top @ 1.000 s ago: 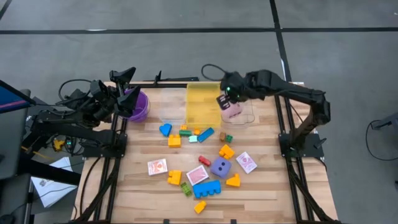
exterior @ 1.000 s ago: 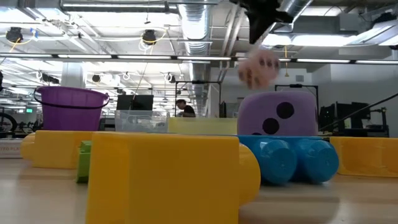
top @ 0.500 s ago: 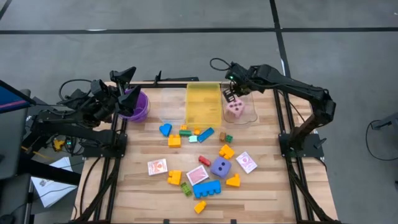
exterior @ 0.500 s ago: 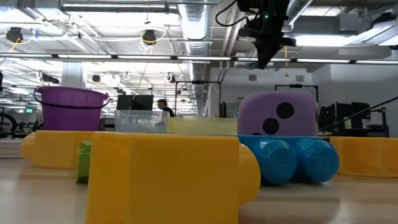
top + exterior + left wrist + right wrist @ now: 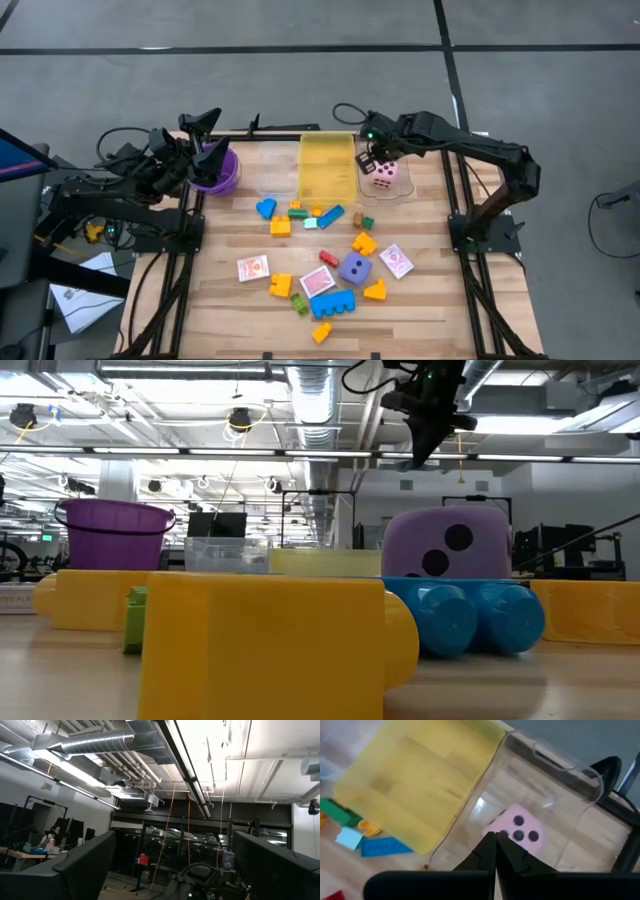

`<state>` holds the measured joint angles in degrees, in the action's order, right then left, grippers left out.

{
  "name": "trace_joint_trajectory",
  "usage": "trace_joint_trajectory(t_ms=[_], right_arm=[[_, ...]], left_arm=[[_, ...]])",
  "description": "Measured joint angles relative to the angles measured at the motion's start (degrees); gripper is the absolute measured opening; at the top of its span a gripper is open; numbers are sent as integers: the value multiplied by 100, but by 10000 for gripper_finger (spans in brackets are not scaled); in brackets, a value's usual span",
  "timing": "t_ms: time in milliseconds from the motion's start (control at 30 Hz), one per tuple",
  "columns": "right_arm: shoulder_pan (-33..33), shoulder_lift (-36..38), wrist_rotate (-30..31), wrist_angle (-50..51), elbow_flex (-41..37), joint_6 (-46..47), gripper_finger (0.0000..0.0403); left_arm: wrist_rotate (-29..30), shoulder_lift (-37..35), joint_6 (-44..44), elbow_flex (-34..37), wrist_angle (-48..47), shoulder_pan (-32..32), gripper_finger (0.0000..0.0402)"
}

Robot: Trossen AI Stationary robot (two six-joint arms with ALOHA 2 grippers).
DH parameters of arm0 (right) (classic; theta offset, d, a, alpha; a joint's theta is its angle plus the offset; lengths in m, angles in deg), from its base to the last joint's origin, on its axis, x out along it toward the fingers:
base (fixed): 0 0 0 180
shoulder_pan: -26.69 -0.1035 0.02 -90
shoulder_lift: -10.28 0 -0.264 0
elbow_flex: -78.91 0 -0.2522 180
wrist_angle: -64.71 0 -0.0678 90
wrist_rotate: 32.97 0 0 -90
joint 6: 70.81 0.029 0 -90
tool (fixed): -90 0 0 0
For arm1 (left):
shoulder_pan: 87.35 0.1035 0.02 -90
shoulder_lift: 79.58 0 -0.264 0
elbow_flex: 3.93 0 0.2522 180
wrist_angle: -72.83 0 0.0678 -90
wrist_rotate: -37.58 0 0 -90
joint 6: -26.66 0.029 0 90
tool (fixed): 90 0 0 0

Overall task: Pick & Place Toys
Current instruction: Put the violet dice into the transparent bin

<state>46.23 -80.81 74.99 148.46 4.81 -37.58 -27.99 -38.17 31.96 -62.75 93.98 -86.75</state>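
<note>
Wooden slatted surface point(image 5: 430, 300). Far edge, in a row: purple bowl point(image 5: 218, 172), clear bin point(image 5: 277, 172), yellow bin point(image 5: 327, 168), second clear bin point(image 5: 400, 188). Mid-surface scatter: building blocks point(image 5: 332, 303) in yellow, orange, blue, green; three playing cards point(image 5: 252, 268); purple die point(image 5: 354, 268) among them.

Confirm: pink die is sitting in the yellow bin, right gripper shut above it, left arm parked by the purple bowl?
Not quite. The pink die sits in the clear bin beside the yellow bin, as the high and right wrist views show. The rest holds: the right gripper is shut above it, and the left gripper is parked by the purple bowl.
</note>
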Motion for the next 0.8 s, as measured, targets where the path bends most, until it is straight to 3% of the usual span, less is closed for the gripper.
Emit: trace_joint_trajectory(t_ms=[533,800], right_arm=[[-943,0,9,176,0,343,0],[-2041,0,6,226,0,410,1]], left_arm=[[-5,0,-165,0,-6,0,398],[-77,0,-188,0,-34,-67,398]])
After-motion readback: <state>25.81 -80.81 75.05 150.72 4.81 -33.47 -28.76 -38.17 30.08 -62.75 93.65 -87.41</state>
